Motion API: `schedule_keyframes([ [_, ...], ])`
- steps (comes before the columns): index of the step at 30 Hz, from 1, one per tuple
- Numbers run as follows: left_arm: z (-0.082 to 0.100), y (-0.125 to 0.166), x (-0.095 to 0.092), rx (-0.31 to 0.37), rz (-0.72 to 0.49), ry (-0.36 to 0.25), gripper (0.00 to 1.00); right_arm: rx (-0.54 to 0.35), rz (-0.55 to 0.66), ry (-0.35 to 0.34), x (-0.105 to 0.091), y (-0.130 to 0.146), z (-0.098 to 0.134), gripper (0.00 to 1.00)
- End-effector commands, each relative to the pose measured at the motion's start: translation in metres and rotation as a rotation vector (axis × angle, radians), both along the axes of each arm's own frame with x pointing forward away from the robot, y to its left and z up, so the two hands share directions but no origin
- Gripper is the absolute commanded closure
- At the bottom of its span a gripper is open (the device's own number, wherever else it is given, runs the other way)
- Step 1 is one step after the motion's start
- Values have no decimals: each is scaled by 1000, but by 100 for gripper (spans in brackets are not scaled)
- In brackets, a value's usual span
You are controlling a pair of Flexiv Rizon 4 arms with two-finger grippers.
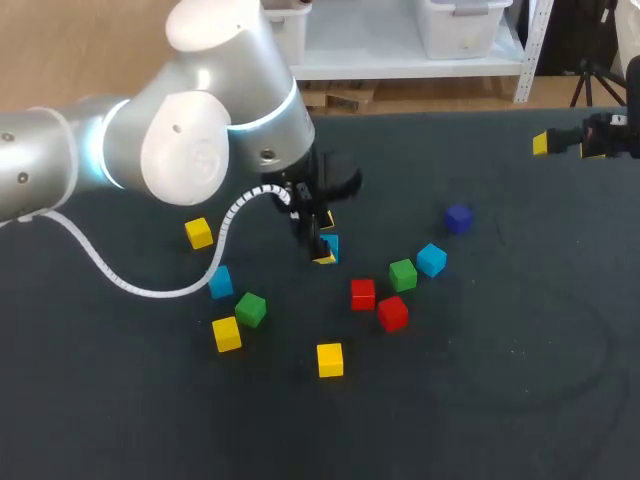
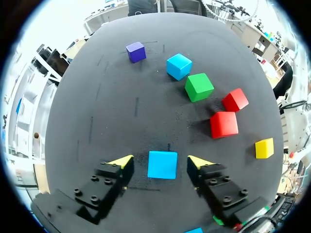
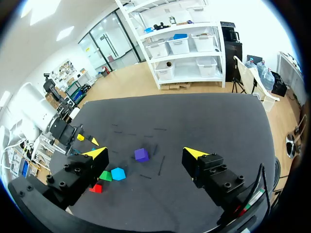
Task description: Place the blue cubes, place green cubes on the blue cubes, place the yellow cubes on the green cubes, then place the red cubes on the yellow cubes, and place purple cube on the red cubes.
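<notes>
While the left gripper (image 2: 160,161) is hovering low with fingers apart, flanking a blue cube (image 2: 162,165) on the table (image 2: 121,111), the blue-cube step is in hand. Next move, I judge: closing squarely on it. Right gripper (image 3: 146,154) is hanging open, well apart.

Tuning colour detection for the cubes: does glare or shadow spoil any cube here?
Head view: glare sits only on the left arm shell; the matte table shows none, though the arm's jaws cover part of one blue cube. Left wrist view: that blue cube, between open jaws, is evenly lit, soft shadows only. Right wrist view: purple cube evenly lit.
</notes>
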State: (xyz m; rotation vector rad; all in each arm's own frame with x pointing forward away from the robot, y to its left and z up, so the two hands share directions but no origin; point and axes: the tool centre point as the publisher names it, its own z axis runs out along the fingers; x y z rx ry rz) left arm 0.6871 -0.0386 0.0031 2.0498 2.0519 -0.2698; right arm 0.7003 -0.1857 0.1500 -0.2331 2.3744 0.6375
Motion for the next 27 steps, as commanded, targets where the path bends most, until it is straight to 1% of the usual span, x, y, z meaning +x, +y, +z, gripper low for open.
schedule_keyframes([
  [1,0,-1,3,3,1,4,20,-2,-3,0,0,1,0,0],
  [2,0,-1,3,2,3,5,27,-2,-3,0,0,1,0,0],
  [3,-1,-1,3,2,3,6,32,-2,-3,0,0,1,0,0],
  [4,-1,-1,3,1,3,6,33,-2,-3,0,0,1,0,0],
  [8,-3,-2,5,2,3,5,45,-2,-3,0,0,1,0,0],
  [9,-4,-2,5,3,3,4,50,-2,-3,0,0,1,0,0],
  [21,-4,-4,9,3,-2,0,54,-2,-3,0,0,1,0,0],
  [27,-5,-3,10,6,-2,-1,54,-2,-3,0,0,1,0,0],
])
